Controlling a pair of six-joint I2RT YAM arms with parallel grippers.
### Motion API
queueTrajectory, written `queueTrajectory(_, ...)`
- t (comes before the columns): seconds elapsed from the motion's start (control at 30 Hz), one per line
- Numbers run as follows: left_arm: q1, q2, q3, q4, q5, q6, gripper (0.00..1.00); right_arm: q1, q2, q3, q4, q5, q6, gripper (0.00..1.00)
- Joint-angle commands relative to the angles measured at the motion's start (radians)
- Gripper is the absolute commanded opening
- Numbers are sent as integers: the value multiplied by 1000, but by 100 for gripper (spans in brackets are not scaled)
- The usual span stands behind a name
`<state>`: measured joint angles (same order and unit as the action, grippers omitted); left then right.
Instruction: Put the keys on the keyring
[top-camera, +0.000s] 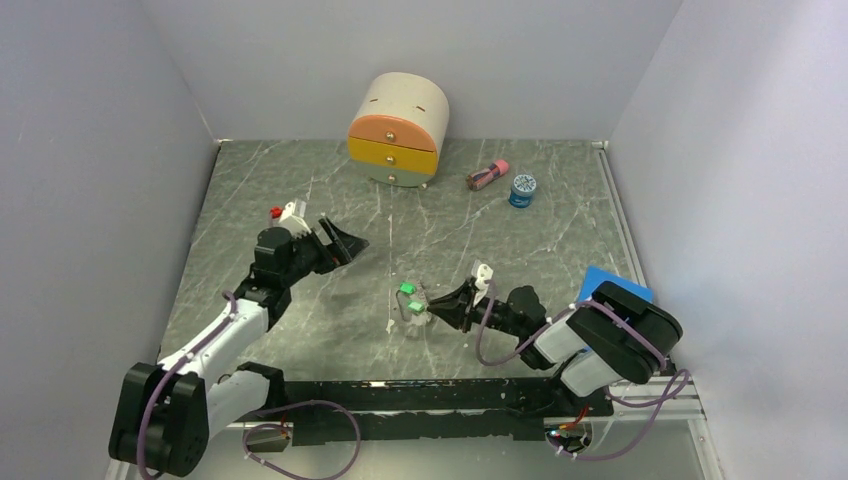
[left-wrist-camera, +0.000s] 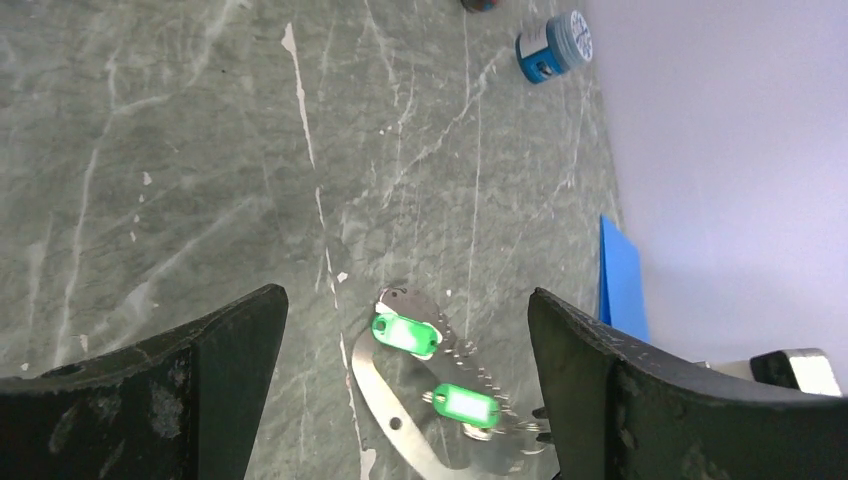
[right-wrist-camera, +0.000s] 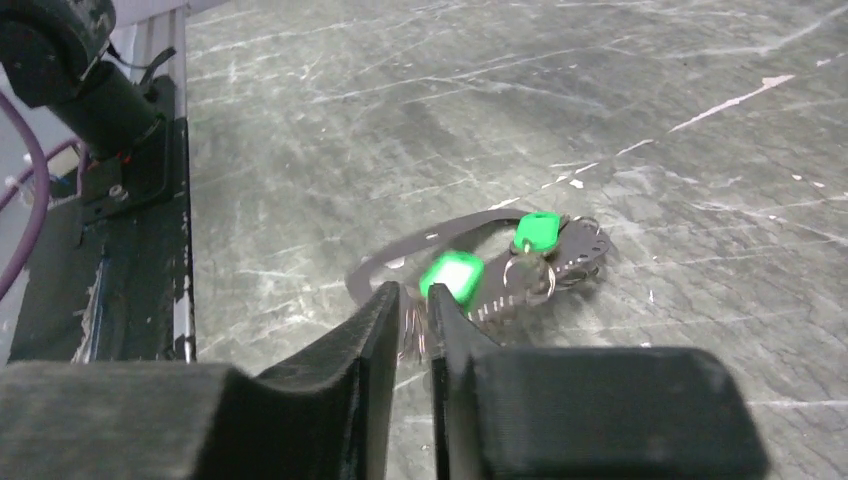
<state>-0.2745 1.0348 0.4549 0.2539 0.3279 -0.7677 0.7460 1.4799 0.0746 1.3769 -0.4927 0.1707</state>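
Two keys with bright green heads lie on the table in front of the right arm: one (top-camera: 408, 290) farther back, one (top-camera: 415, 307) nearer. In the left wrist view they (left-wrist-camera: 405, 333) (left-wrist-camera: 466, 405) rest on a fine chain and a curved silvery strip (left-wrist-camera: 385, 400). My right gripper (top-camera: 447, 308) is low at the nearer key (right-wrist-camera: 452, 272), its fingers closed to a narrow slit on thin silvery loops of the keyring (right-wrist-camera: 415, 338). My left gripper (top-camera: 340, 243) is wide open and empty, raised to the left of the keys, looking down at them (left-wrist-camera: 405, 298).
A round drawer box (top-camera: 398, 130) stands at the back. A pink tube (top-camera: 487, 175) and a blue jar (top-camera: 522, 189) lie right of it. A blue flat piece (top-camera: 612, 285) sits by the right arm. Walls close in three sides.
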Motion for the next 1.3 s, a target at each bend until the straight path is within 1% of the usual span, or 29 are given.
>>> queueTrajectory(0.0, 73, 1, -24, 63, 104, -68, 95, -12, 13, 41, 25, 56, 31, 25)
queueTrajectory(0.17, 143, -39, -30, 20, 111, -30, 95, -22, -51, 77, -86, 106, 20, 61)
queueTrajectory(0.23, 170, -61, -28, 9, 110, -12, 95, -28, -85, 97, -150, 123, -4, 70)
queueTrajectory(0.3, 197, -76, -24, -3, 103, 6, 95, -45, -114, 131, -240, 138, -17, 76)
queueTrajectory(0.37, 216, -89, -21, -20, 87, 29, 95, -81, -135, 163, -312, 133, -17, 80)
queueTrajectory(0.53, 233, -86, -4, -51, 22, 150, 95, -224, -166, 217, -408, 96, 42, 87)
queueTrajectory(0.63, 233, -70, 10, -50, -65, 229, 95, -291, -205, 270, -548, 166, 38, 98)
queueTrajectory(0.73, 233, -47, 9, 3, -141, 291, 95, -324, -254, 309, -661, 292, -5, 99)
queueTrajectory(0.8, 232, -23, -1, 68, -197, 312, 95, -347, -279, 329, -718, 391, -30, 99)
queueTrajectory(0.9, 232, 23, -27, 180, -266, 359, 95, -375, -307, 368, -838, 483, -71, 99)
queueTrajectory(1.0, 233, 55, -39, 203, -395, 371, 95, -390, -329, 406, -957, 622, -106, 99)
queueTrajectory(1.07, 233, 64, -47, 197, -490, 377, 95, -403, -345, 402, -982, 699, -119, 99)
queueTrajectory(1.17, 233, 63, -56, 146, -654, 354, 95, -423, -362, 366, -972, 763, -149, 99)
queueTrajectory(1.27, 233, 71, -57, 136, -758, 350, 95, -435, -362, 318, -930, 816, -184, 99)
